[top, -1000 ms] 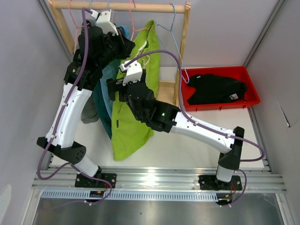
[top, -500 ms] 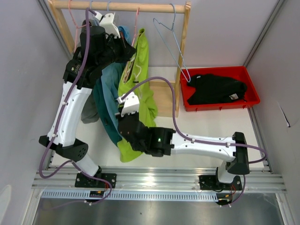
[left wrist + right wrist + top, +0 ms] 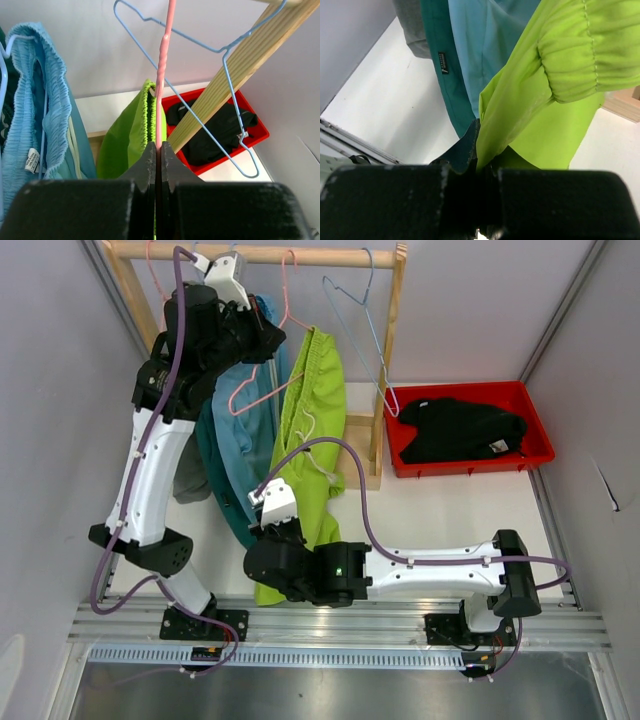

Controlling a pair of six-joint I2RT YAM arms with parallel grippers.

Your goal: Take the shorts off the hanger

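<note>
The lime green shorts (image 3: pixel 315 410) hang stretched from beside the pink hanger (image 3: pixel 255 390) down to my right gripper (image 3: pixel 270 545). That gripper (image 3: pixel 479 125) is shut on a lower fold of the lime cloth (image 3: pixel 555 60). My left gripper (image 3: pixel 156 145) is shut on the pink hanger's wire (image 3: pixel 162 55), with the lime waistband (image 3: pixel 147 107) just behind it. Most of the pink hanger shows bare; I cannot tell whether the waistband still touches it. Light blue (image 3: pixel 255 430), dark teal (image 3: pixel 215 475) and grey (image 3: pixel 190 485) shorts hang at the left. Black shorts (image 3: pixel 460 430) lie in the red bin (image 3: pixel 470 388).
The wooden rail (image 3: pixel 300 255) and its right post (image 3: pixel 385 350) stand close to the lime shorts. A bare blue hanger (image 3: pixel 365 310) hangs at the rail's right end. Grey walls close in both sides. A metal rail (image 3: pixel 340 620) runs along the near edge.
My right gripper has shut on the lime green shorts and dropped toward the near edge, dragging them down and baring the pink hanger. The left gripper has kept hold of the hanger.
</note>
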